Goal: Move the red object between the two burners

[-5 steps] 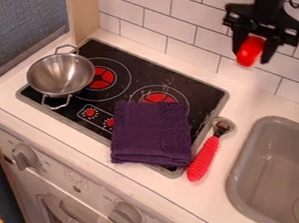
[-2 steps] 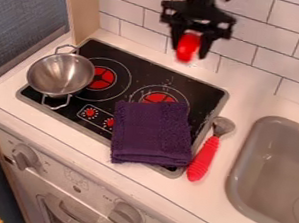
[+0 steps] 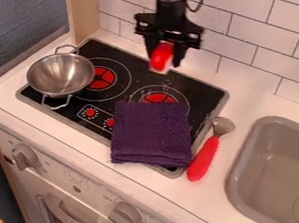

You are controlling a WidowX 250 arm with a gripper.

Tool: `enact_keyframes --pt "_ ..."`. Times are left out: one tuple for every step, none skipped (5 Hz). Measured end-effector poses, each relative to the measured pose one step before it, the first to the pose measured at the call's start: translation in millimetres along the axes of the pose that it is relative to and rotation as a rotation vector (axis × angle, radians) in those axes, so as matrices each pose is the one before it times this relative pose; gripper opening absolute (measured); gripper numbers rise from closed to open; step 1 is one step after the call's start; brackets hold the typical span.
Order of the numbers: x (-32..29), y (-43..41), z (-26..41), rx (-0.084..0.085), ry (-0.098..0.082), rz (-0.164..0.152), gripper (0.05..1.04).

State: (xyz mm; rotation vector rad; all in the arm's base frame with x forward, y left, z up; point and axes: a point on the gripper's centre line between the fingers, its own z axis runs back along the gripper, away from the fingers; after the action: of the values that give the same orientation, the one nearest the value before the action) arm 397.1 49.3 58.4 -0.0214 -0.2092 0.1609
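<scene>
Steel pot (image 3: 60,76): upright on the black stove (image 3: 204,94), leaving its middle open to me.
Left burner (image 3: 102,79): one bound of my target gap.
Red object (image 3: 162,56): grasped between my jaws, pale end low, held above the stove's back edge; I'd bring it left, then down.
Right burner (image 3: 159,98): other bound; the purple towel (image 3: 151,136) laps its near side, so cloth could snag my placement.
Spoon (image 3: 203,158): beside the stove, out of my way.
Wooden panel (image 3: 86,6): upright, left.
Desk (image 3: 247,99): white, under a tiled wall (image 3: 254,36).
Sink (image 3: 270,171): grey, sunk in.
</scene>
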Motion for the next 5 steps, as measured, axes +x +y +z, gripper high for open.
enact_keyframes --pt "-1.32 19.45 -9.25 0.0098 0.0123 -0.0063 0.591" --pt "-2.17 21.5 -10.94 0.0084 -0.0061 0.02 0.59" --pt "-4.33 9.97 -16.52 -0.0107 -0.0028 0.0071 0.59" --pt "-0.2 0.56 -3.13 -0.0089 0.0077 -0.0143 0.59" --pt "3.28 -0.22 -0.28 -0.0057 0.0209 -0.0048 0.674"
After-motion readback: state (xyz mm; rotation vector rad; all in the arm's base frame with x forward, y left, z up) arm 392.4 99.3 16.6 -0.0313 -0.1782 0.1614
